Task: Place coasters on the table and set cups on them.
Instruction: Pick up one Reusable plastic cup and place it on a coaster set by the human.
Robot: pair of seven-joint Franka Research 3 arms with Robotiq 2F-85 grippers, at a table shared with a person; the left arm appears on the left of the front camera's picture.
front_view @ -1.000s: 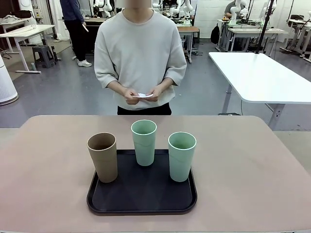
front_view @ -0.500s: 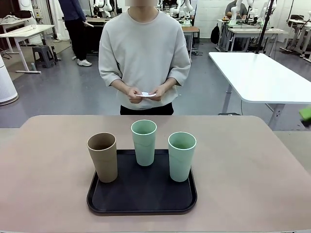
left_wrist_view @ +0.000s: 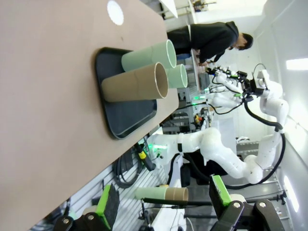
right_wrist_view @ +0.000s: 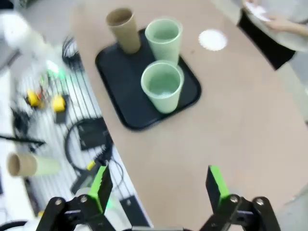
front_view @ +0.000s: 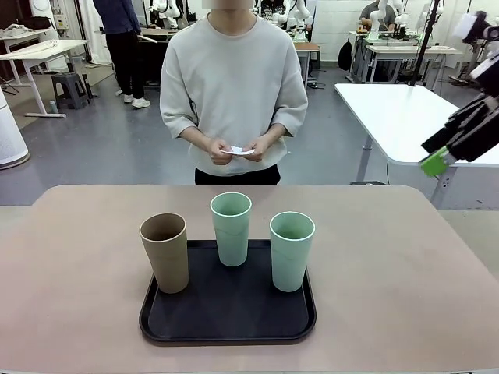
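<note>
Well beyond the parted right jaws, cups (right_wrist_view: 162,85) on tray (right_wrist_view: 122,96)

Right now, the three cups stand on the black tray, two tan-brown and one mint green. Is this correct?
Not quite. The front view shows two mint green cups and only one tan-brown cup. All three do stand on the black tray.
</note>
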